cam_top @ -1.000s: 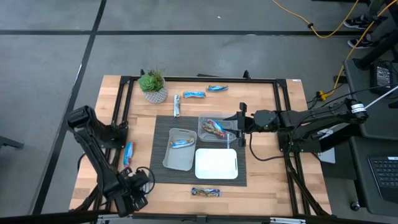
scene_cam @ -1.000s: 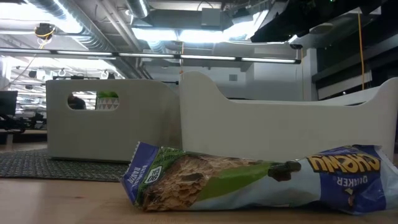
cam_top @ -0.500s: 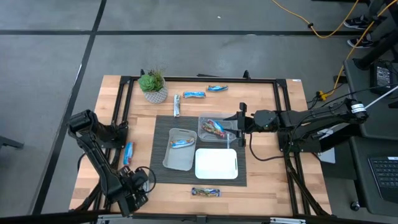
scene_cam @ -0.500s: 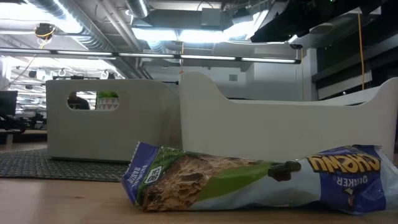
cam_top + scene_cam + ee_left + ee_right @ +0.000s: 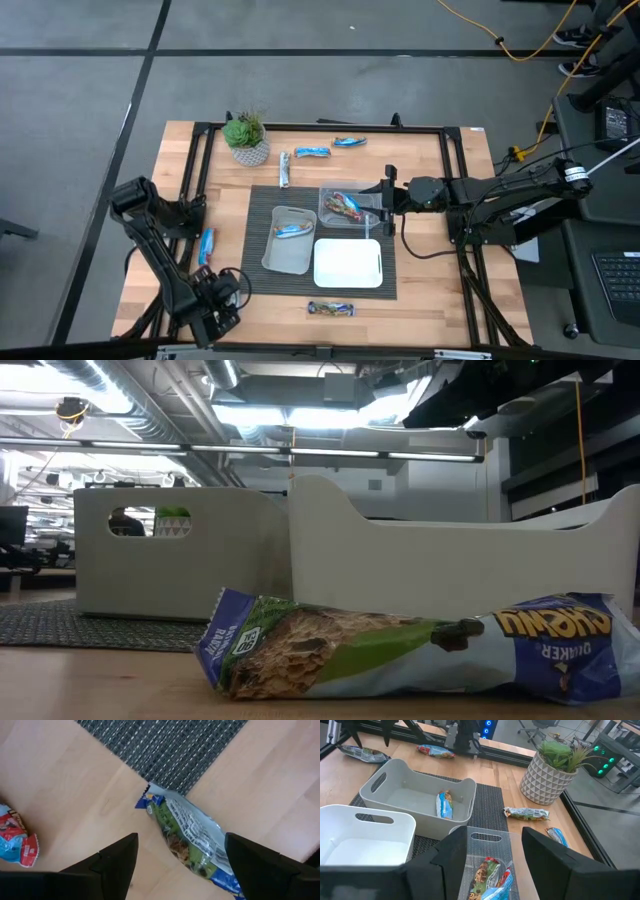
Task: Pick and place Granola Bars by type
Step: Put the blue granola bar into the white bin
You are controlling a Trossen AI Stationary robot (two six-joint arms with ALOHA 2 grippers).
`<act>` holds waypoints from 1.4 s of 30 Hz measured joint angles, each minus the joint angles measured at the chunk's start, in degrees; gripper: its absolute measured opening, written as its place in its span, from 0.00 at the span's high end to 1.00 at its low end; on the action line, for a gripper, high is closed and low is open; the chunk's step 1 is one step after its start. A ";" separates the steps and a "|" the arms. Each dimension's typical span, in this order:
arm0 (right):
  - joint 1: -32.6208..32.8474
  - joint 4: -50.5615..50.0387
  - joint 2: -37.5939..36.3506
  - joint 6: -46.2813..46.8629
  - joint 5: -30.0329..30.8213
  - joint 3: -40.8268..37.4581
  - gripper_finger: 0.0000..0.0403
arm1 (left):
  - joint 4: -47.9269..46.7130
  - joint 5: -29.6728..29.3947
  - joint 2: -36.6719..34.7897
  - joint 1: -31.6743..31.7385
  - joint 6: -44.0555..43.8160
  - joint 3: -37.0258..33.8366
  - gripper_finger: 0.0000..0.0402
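Note:
Several foil-wrapped granola bars lie about. Two blue ones (image 5: pixel 351 141) (image 5: pixel 312 152) and a silver one (image 5: pixel 284 168) sit near the far edge. A blue-red bar (image 5: pixel 206 245) lies left of the mat, and a green-blue bar (image 5: pixel 330 309) (image 5: pixel 192 840) lies by the near edge. One blue bar (image 5: pixel 444 804) rests in the grey tray (image 5: pixel 288 240). Others (image 5: pixel 490 875) rest in the clear tray (image 5: pixel 330 192). My left gripper (image 5: pixel 182 870) hangs open above the near-left table, right over another green-blue bar. My right gripper (image 5: pixel 495 865) is open over the clear tray's right end.
A white tray (image 5: pixel 348 263) sits on the dark woven mat (image 5: pixel 258 200) beside the grey and clear trays. A potted plant (image 5: pixel 246 138) stands at the far left. A black frame (image 5: pixel 200 160) rims the table. Bare wood lies right of the mat.

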 joint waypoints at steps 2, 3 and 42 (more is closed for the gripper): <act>0.00 0.00 -0.01 -0.02 0.00 0.00 0.52 | 1.30 0.04 0.40 0.02 -0.04 -1.27 0.28; 0.00 0.00 0.00 0.01 0.00 0.00 0.52 | 2.76 0.06 0.58 0.00 -0.08 -2.19 0.28; 0.00 0.37 -0.02 0.00 0.02 0.00 0.52 | 3.87 -3.45 2.18 0.63 2.45 -1.39 0.95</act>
